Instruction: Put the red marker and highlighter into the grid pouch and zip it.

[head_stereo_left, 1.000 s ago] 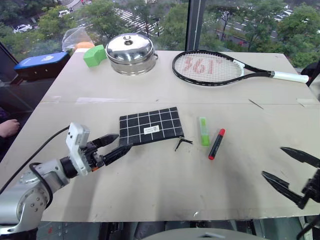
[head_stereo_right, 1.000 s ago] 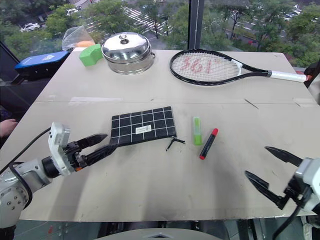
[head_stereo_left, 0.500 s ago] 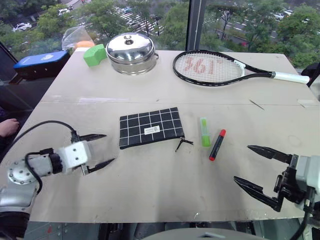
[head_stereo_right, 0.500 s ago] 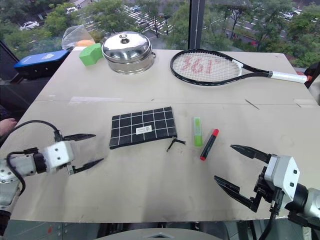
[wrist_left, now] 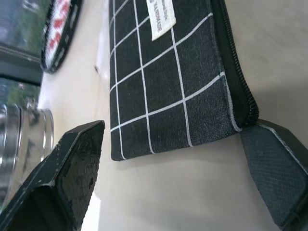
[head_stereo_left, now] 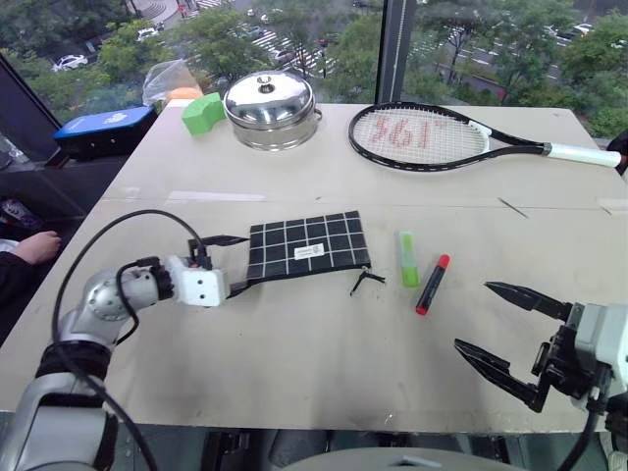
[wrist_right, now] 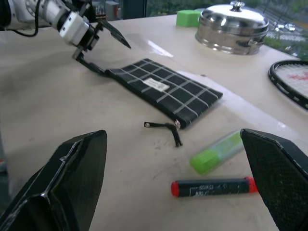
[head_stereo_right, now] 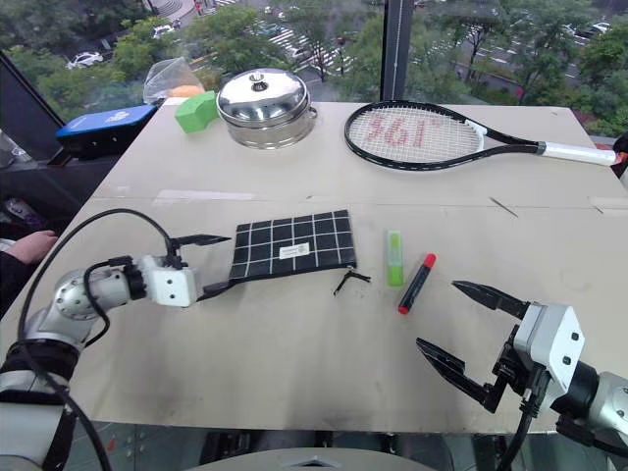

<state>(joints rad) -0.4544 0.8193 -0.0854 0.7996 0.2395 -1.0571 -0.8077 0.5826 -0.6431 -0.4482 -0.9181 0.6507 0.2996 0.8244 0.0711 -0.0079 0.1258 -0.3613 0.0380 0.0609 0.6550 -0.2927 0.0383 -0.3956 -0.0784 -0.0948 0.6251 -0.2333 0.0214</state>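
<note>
Grid pouch (head_stereo_left: 308,245): flat, zipped; left gripper (head_stereo_left: 230,261) open astride its left end, right gripper (head_stereo_left: 510,328) open, idle; pinch the end squarely.

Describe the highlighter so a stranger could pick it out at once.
Start at the grid pouch in the middle of the table. Just past its zipper cord two pens lie side by side. The highlighter is the one nearer the pouch: short, chunky, light green, while its neighbour, the red marker, is slim and black with red ends.

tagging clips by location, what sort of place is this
Probably an upper-floor room used as a robot test space: the window looks down on trees and streets, and the plain table holds unrelated props like a tennis racket and a steel pot.
</note>
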